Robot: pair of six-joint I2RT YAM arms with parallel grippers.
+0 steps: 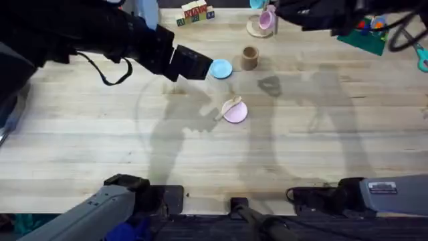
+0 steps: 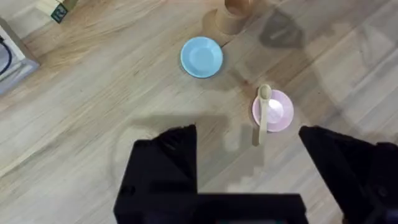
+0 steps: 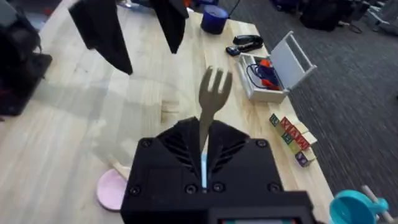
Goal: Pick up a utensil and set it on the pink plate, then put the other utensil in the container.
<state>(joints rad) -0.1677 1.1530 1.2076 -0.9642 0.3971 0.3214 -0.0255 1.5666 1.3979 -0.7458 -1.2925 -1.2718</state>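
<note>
The utensil (image 1: 229,107) lay across the pink plate (image 1: 237,113), bowl end toward the far side, handle slanting off the near-left rim onto the worktop (image 1: 100,134). The right claw (image 3: 205,163) clamped the other utensil (image 3: 211,106), prongs pointing outward. The left claw (image 2: 249,140) hung apart.

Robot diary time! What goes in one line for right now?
spoon: lying on pink plate | fork: held in right claw | left claw: open, empty, above table | cup: empty-looking, fork not in yet
</note>
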